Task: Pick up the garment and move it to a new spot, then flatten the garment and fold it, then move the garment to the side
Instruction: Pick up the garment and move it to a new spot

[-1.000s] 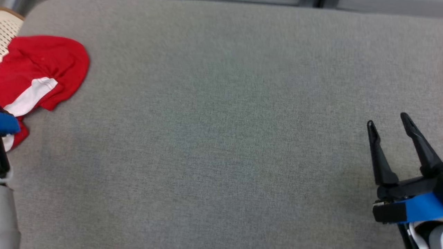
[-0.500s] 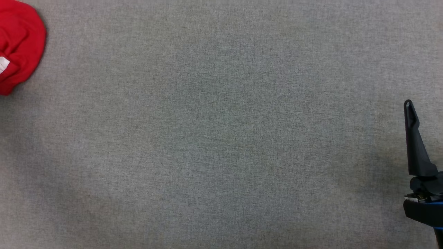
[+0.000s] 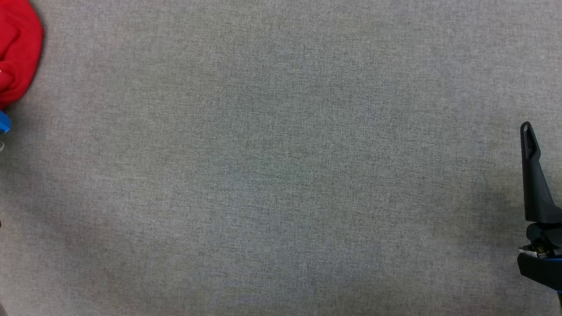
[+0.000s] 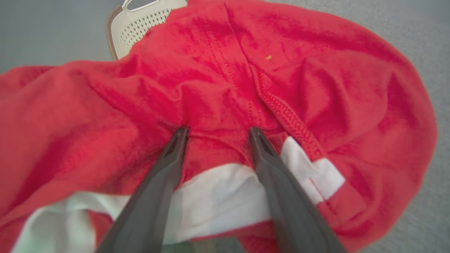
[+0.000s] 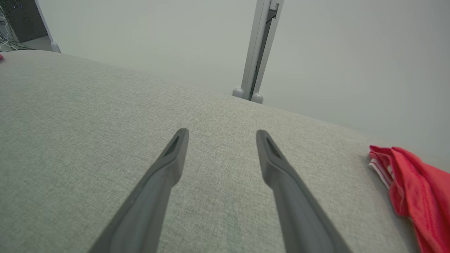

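Observation:
The garment (image 4: pixel 316 91) is red with a white band and lies crumpled on the grey cushion surface (image 3: pixel 281 166). In the head view a red edge of the garment (image 3: pixel 17 52) shows at the upper left. My left gripper (image 4: pixel 218 131) is open, both fingertips pressed onto the red cloth just above the white band, with a ridge of cloth between them. My right gripper (image 5: pixel 221 135) is open and holds nothing, hovering over bare grey fabric. One of its dark fingers (image 3: pixel 533 184) shows at the right edge of the head view.
A cream perforated basket (image 4: pixel 140 21) sits just beyond the garment. Another red cloth with white stripes (image 5: pixel 415 189) lies at the right of the right wrist view. A pale wall and a metal post (image 5: pixel 258 49) stand behind the surface's far edge.
The head camera has tilted and shifted, so the garment has slid to the upper-left edge and the right gripper to the right edge. The garment itself has not visibly moved.

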Controlling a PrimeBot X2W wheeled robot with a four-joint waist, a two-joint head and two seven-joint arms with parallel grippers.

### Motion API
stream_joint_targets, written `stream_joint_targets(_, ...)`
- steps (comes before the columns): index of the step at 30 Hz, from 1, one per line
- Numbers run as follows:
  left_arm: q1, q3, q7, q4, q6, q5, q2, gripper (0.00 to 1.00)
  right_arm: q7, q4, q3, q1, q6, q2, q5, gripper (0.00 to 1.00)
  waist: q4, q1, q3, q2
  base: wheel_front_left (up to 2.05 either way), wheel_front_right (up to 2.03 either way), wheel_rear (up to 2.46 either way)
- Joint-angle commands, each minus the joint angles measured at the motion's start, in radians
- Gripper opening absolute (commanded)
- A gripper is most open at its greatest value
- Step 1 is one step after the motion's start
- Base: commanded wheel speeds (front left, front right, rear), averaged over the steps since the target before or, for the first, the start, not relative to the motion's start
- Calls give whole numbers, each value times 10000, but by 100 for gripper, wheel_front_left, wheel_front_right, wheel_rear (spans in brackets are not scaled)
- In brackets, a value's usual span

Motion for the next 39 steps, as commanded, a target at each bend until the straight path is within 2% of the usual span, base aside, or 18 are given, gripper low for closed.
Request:
stream_joint_targets(1, 195, -194, 322, 299, -94, 7, -423, 0, 16, -81, -21, -32, -3, 18, -68, 100, -13, 1, 5, 0, 0, 0, 0)
stream_joint_targets(11, -187, -939, -466, -161, -106, 194, -100, 0, -252, 473, 129, -53, -1, 335, 83, 100, -178, 1, -582, 0, 0, 0, 0)
stream_joint_targets(22, -867, -2536, -1944, -2173, -68, -91, 43, 0, -1042, 1926, 617, -61, -3, 885, 380, 100, -733, 1, -2172, 0, 0, 0, 0)
stream_joint_targets(29, -1322, -4237, -2415, -4016, -69, -569, 190, 0, -1515, 2718, 987, 58, -3, 1276, 459, 100, -1582, 1, -3185, 0, 0, 0, 0)
stream_joint_targets(34, -1324, -5378, -2372, -5431, -69, -950, -82, 0, -1780, 3217, 1230, 229, -3, 1496, 544, 100, -2330, 1, -3737, 0, 0, 0, 0)
stream_joint_targets(39, -642, -6206, -2290, -6371, -68, -1142, -512, 0, -2018, 3706, 1585, 284, -1, 1632, 668, 100, -3073, 1, -4186, 0, 0, 0, 0)
